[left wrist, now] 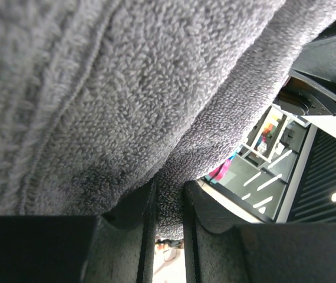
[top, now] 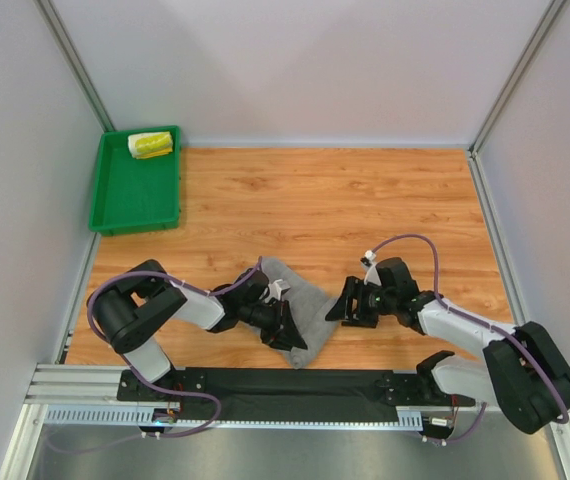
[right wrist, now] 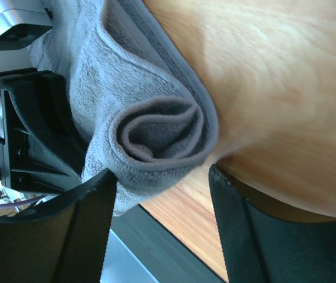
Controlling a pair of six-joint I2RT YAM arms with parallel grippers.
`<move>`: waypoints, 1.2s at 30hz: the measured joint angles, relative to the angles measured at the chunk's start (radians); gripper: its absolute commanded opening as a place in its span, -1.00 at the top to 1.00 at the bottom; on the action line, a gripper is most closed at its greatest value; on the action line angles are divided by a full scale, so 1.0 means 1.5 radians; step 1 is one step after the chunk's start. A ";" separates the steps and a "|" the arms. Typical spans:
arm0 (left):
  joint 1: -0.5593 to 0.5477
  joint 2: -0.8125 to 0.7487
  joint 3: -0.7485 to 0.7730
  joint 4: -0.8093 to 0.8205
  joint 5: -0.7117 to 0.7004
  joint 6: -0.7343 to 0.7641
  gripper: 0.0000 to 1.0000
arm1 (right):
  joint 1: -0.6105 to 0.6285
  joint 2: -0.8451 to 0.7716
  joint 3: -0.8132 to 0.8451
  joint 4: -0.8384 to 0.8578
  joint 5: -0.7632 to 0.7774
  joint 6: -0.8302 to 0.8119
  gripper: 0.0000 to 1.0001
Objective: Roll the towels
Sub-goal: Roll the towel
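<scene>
I am pinching the grey towel [top: 310,296] in the left gripper [top: 287,330] while holding the right gripper [top: 342,306] wide at its rolled right end.

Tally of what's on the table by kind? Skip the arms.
Towels: 2 (grey towel, rolled yellow-green printed towel)
Trays: 1 (green tray, holding the printed towel)
Total: 3
</scene>
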 measured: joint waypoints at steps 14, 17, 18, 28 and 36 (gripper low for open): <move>0.012 -0.026 0.006 -0.062 -0.009 0.028 0.39 | 0.054 0.069 -0.004 0.120 0.020 0.035 0.37; 0.011 -0.067 0.036 -0.162 -0.040 0.065 0.28 | 0.056 0.069 0.005 0.101 0.031 0.035 0.43; 0.011 -0.079 0.052 -0.204 -0.053 0.079 0.27 | 0.057 0.068 0.011 0.089 0.036 0.035 0.45; -0.058 -0.196 0.294 -0.612 -0.340 0.232 0.23 | 0.062 0.040 0.061 -0.050 0.090 0.020 0.55; -0.263 -0.134 0.524 -0.770 -0.570 0.333 0.32 | 0.074 0.038 0.104 -0.142 0.126 0.014 0.66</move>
